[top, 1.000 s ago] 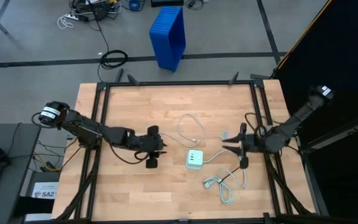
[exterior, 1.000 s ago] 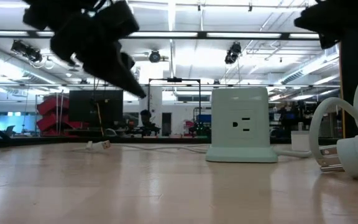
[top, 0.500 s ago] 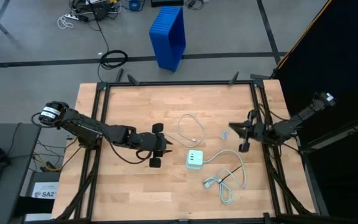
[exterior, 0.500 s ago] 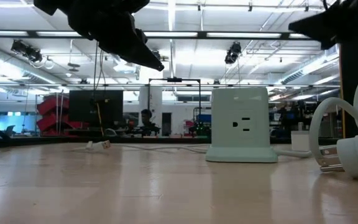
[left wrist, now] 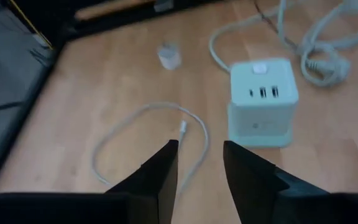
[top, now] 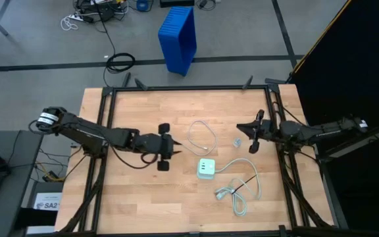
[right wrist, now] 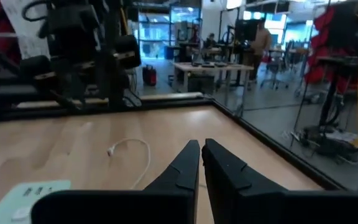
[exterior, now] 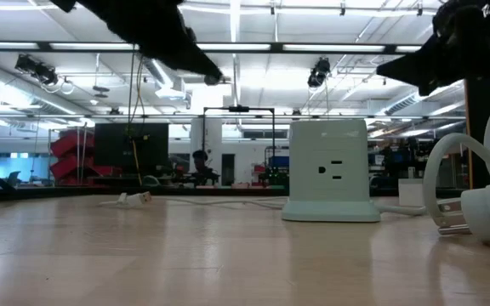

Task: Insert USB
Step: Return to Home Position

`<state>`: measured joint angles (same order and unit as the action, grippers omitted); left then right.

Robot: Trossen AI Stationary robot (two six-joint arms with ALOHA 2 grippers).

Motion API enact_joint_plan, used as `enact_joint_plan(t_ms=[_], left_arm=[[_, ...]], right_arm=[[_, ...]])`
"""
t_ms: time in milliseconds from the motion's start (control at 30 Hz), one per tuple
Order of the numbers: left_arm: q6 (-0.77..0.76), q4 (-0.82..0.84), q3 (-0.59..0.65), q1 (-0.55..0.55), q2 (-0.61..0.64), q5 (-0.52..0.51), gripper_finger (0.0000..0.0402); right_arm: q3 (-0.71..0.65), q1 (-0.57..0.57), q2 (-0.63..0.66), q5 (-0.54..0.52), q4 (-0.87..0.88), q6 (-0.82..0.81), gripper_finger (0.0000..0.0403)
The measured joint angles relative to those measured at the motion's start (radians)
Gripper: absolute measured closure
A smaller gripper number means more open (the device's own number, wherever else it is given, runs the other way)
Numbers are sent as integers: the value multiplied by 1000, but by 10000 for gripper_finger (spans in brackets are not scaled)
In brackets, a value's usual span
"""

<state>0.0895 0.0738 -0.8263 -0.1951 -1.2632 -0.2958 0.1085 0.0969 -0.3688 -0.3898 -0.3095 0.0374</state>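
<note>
The USB cable (top: 201, 137) lies in a thin white loop on the wooden table, with its small plug (left wrist: 182, 126) at the loop's near end. It also shows in the right wrist view (right wrist: 135, 148). The pale green charger block (top: 206, 168) stands just near of it. My left gripper (top: 174, 147) hovers open above the table, left of the cable, its fingers pointing toward cable and block (left wrist: 263, 99). My right gripper (top: 239, 128) hovers shut and empty right of the cable, pointing toward the table's left.
A small white adapter (top: 237, 142) lies between the cable and my right gripper. A thick bundled white cord (top: 239, 191) with a grey plug runs from the block toward the near right. A black frame (top: 189, 87) rims the table.
My left gripper has risen and gone a little toward the far and right edges, closer to the cable loop. My right gripper has gone toward the far edge, away from the bundled cord. Cable, block and cord have kept still.
</note>
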Motion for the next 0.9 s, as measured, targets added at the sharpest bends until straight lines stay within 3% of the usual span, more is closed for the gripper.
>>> enact_joint_plan(t_ms=[267,467,633,900], left_arm=[[-43,-63,196,-3,392,-7,333],[-94,-63,374,-2,646,-7,374],[-58,-112,465,-2,772,-6,399],[-22,-176,545,-1,923,60,401]], right_arm=[[0,26,194,-7,86,85,403],[49,24,371,-37,370,68,403],[128,23,353,-15,475,11,403],[83,23,365,25,478,9,403]])
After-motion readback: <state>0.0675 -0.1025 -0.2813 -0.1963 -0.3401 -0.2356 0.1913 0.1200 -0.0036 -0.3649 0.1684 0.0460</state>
